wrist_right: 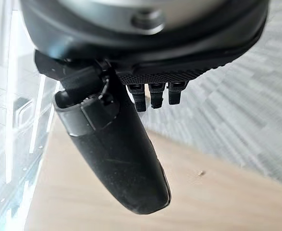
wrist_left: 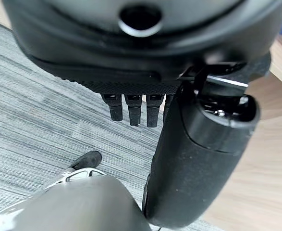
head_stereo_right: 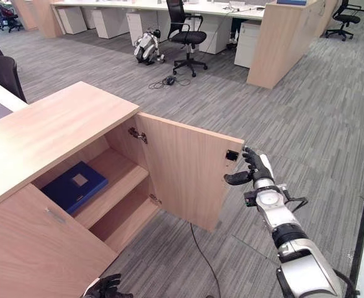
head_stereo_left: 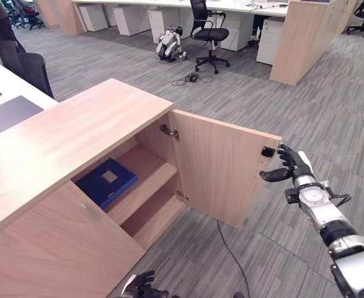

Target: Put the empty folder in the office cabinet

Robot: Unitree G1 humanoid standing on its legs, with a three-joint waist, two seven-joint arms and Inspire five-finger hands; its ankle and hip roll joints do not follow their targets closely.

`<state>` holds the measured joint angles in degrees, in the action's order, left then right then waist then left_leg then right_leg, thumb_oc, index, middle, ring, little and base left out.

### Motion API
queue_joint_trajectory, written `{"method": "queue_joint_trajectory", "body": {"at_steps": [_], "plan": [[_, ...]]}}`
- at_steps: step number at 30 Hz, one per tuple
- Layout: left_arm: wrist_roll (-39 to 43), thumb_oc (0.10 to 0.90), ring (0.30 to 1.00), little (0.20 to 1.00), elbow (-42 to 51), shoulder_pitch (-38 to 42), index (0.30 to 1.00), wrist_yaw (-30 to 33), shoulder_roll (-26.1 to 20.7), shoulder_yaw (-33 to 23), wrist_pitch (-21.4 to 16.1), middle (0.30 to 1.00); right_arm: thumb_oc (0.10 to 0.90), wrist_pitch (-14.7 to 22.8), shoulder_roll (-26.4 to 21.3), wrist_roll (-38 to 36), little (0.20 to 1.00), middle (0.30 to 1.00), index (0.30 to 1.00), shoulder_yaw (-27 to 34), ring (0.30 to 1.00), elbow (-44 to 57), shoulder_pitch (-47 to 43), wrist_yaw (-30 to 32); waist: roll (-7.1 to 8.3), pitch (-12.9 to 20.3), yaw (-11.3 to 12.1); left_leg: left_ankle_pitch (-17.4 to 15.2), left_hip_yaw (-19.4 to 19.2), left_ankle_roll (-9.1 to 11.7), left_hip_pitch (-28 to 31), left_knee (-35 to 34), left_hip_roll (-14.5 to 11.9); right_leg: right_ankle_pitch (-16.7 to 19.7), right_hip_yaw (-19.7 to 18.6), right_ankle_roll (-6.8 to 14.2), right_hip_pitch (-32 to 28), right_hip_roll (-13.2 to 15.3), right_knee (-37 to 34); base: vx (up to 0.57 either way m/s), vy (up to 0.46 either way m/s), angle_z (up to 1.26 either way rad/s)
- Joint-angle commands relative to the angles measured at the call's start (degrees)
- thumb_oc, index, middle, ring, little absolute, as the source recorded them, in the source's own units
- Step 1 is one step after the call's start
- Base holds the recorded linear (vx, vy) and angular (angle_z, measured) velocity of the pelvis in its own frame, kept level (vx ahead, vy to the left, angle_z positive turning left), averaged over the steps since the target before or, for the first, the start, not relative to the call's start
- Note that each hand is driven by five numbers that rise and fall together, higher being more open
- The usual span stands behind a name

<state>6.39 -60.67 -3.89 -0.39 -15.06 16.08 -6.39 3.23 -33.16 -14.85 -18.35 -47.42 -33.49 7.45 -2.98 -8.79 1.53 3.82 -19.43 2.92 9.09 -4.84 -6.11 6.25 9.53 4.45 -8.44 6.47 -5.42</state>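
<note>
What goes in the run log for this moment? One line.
folder: on cabinet shelf | door: open | right hand: at door edge, open | left hand: low, idle

The right arm reaches forward from the lower right, silver-grey forearm extended and wrist held roughly level. Its right robot hand (head_stereo_left: 291, 164) sits at the free outer edge of the open cabinet door (head_stereo_left: 222, 171), fingers pointing toward that edge and the thumb (head_stereo_left: 273, 175) sticking out sideways beneath them. In the right wrist view the fingers (wrist_right: 153, 96) hang in a short straight row beside the long dark thumb, curled round nothing. The left robot hand (head_stereo_left: 143, 287) hangs low at the bottom edge of the left eye view, its fingers (wrist_left: 133, 109) straight and relaxed, gripping nothing.
</note>
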Motion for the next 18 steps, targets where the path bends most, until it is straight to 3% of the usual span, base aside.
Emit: {"method": "queue_joint_trajectory", "body": {"at_steps": [1, 10, 15, 18], "plan": [[-1.1, 0.8, 0.9, 0.9, -2.03, 2.97, 0.9, 1.41, -3.12, 2.49, -1.53, 0.9, 0.8, 3.75, 0.83, -2.26, 0.9, 0.9, 0.9, -1.98, 0.9, -1.18, -12.81, 0.86, 3.2, 1.91, 1.43, -1.49, 0.34, 4.59, 1.14, 0.07, -2.08, -8.62, 2.75, 5.12, -1.74, 2.38, 1.77, 0.01, 0.014, 0.07], [-1.08, 0.8, 0.9, 0.9, -3.09, 3.21, 0.9, 2.5, -3.31, 2.37, -1.38, 0.9, 0.8, 3.32, 4.62, -2.61, 0.9, 0.9, 0.9, -4.62, 0.9, -2.81, -15.98, 0.32, 3.33, 1.99, 2.7, -1.28, 1.51, 4.71, 0.66, 0.2, -2.28, -8.72, 3.71, 4.94, -2.05, 2.49, 1.56, 0.0, 0.003, 0.06], [-1.34, 0.8, 0.9, 0.9, -3.84, 3.25, 0.9, 3.12, -3.14, 0.76, -1.02, 0.9, 0.8, 3.63, 5.33, -2.03, 0.9, 0.9, 0.9, -6.3, 0.9, 6.95, -10.97, -1.37, 3.4, 1.77, 2.31, -1.03, 1.87, 4.98, 0.54, 0.49, -2.62, -9.01, 4.05, 4.63, -2.25, 2.26, 1.68, -0.02, -0.013, 0.05], [-1.59, 0.8, 0.9, 0.9, -3.89, 3.36, 0.9, 3.58, -2.97, -1.63, -0.81, 0.9, 0.8, 4.15, 3.76, 0.38, 0.9, 0.9, 0.9, -7.1, 0.9, 18.61, -3.9, -3.45, 3.3, 1.51, 1.86, -0.64, 2.04, 5.33, 0.32, 0.63, -3.07, -9.25, 4.32, 4.42, -2.25, 2.05, 1.74, -0.05, -0.038, 0.04]]}}
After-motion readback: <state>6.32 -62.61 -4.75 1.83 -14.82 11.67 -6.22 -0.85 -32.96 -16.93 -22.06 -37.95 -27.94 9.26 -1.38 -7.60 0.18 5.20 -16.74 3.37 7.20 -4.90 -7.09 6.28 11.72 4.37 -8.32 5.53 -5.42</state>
